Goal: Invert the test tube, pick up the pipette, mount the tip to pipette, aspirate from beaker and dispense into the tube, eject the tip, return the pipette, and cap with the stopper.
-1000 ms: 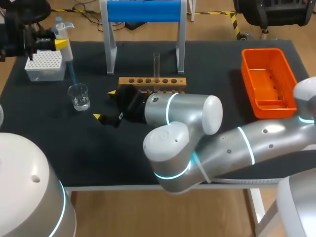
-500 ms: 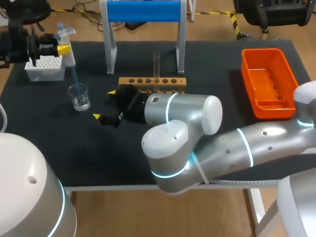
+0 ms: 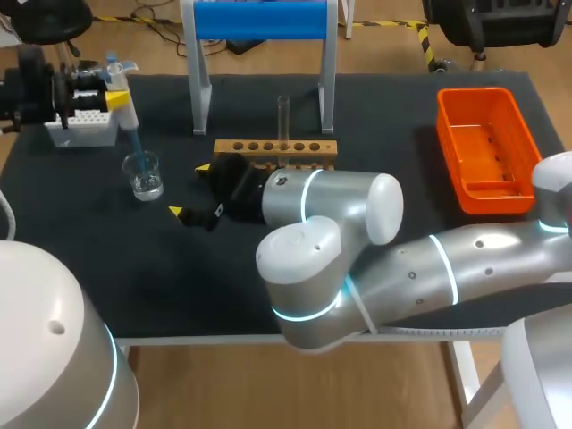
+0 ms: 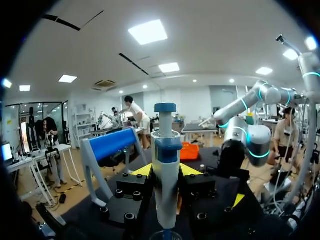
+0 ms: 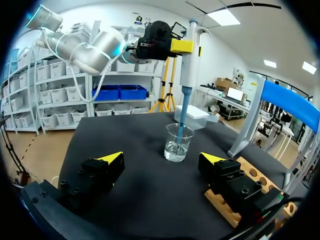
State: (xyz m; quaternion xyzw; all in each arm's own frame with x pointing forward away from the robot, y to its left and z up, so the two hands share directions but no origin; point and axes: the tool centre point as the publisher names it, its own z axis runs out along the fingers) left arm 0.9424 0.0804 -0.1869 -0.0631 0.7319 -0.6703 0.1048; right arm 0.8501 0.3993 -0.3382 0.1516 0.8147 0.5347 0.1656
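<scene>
1. From above, you can see your left claw (image 3: 111, 83) clamped on the pipette (image 3: 123, 105), which hangs upright from its fingers.
2. The pipette's blue tip (image 3: 132, 139) runs down from the claw into the beaker (image 3: 144, 175). The tip box (image 3: 82, 132) sits just beside that claw, on the side away from the beaker.
3. Your right claw (image 3: 190, 189) lies low over the table (image 3: 107, 259) with its fingers apart and nothing between them. The beaker is a little way ahead of it, not touching.
4. The wooden rack (image 3: 275, 149) is close beside the right claw's far finger, and the test tube (image 3: 283, 116) stands upright in it. The orange bin (image 3: 487, 147) is well away from both claws.
5. In the left wrist view, the left claw (image 4: 166, 171) has a yellow tip pressed to each side of the pipette (image 4: 166, 150), so the grip is firm.
6. Past that claw you see the blue stand (image 4: 107, 145) to one side and your right arm (image 4: 245, 137) to the other.
7. In the right wrist view, the right claw (image 5: 161, 158) is spread wide and holds nothing. The beaker (image 5: 178, 142) stands just ahead of the gap, with a little water at its bottom.
8. The blue tip (image 5: 184, 112) reaches down inside the beaker. You cannot tell whether it touches the water.
9. Above the beaker, the left claw (image 5: 175, 45) grips the pipette (image 5: 189, 65) near its top. The wooden rack (image 5: 252, 182) lies right beside one finger of the right claw.
</scene>
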